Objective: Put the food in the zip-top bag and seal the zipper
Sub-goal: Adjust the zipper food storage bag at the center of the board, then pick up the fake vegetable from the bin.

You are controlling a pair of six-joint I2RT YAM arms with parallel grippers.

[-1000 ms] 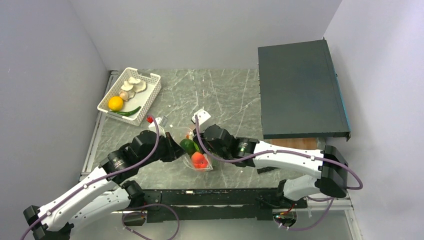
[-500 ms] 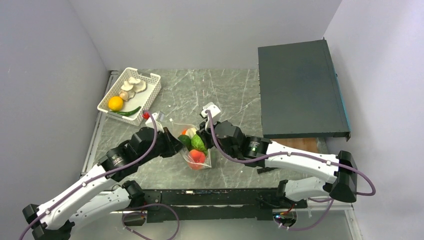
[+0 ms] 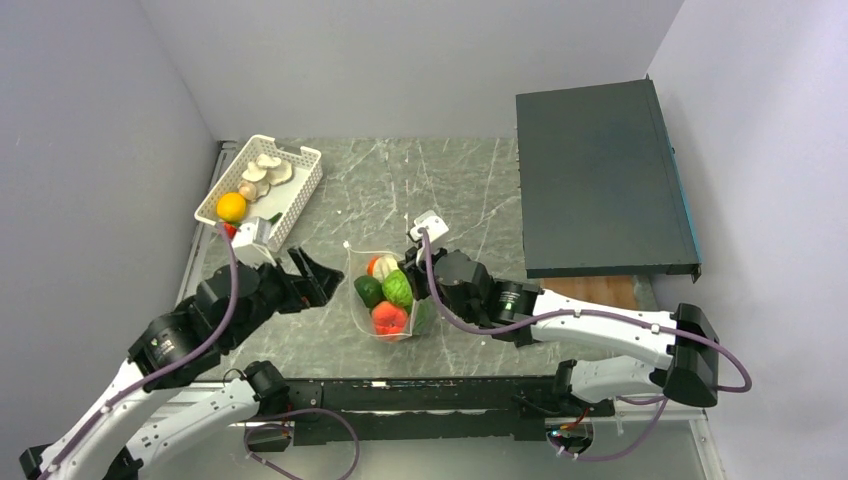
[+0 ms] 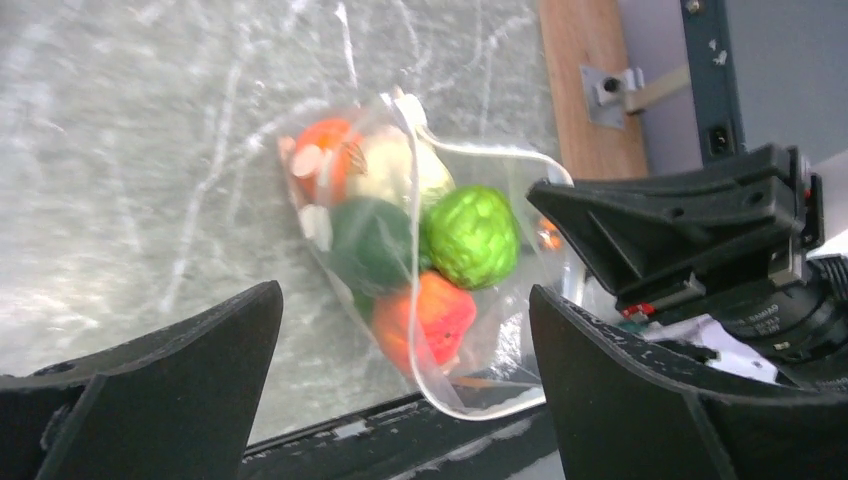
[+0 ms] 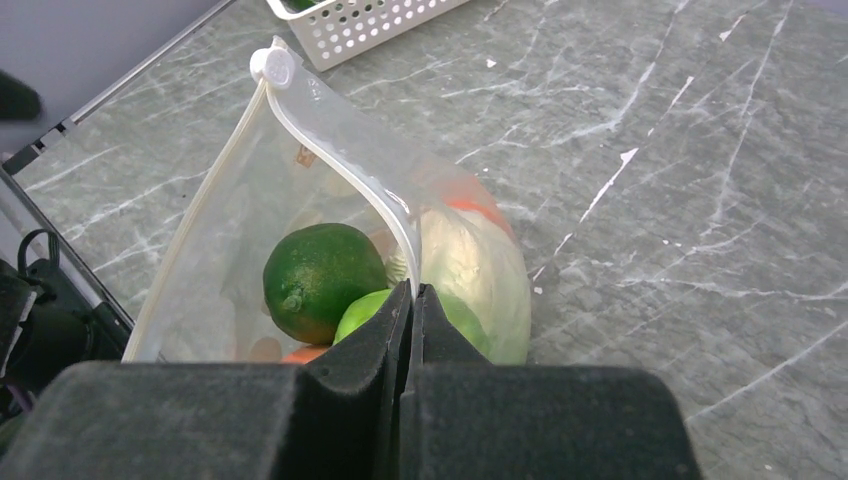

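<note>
The clear zip-top bag [image 3: 360,308] lies on the table between my arms, its mouth gaping. Inside it are a red-orange fruit [image 3: 390,318], a dark green round fruit [image 3: 369,290] and pale green lettuce [image 3: 398,288]. My right gripper [image 5: 412,292] is shut on the zipper [image 5: 340,150] at the rim of the bag [image 5: 215,250], just above the pale green lettuce. My left gripper [image 3: 322,277] stands wide open to the left of the bag, apart from it. In the left wrist view the bag [image 4: 480,375] shows between the spread fingers [image 4: 170,380].
A white slotted basket [image 3: 300,195] at the back left holds mushrooms [image 3: 265,170] and a yellow-orange citrus [image 3: 231,206]. A large dark box [image 3: 600,180] fills the right side, with a wooden board [image 3: 590,288] at its near edge. The table's front rail runs just below the bag.
My left gripper has opened, let go of the bag and drawn back to the left. The bag's mouth now sags open. The right gripper keeps its grip on the rim.
</note>
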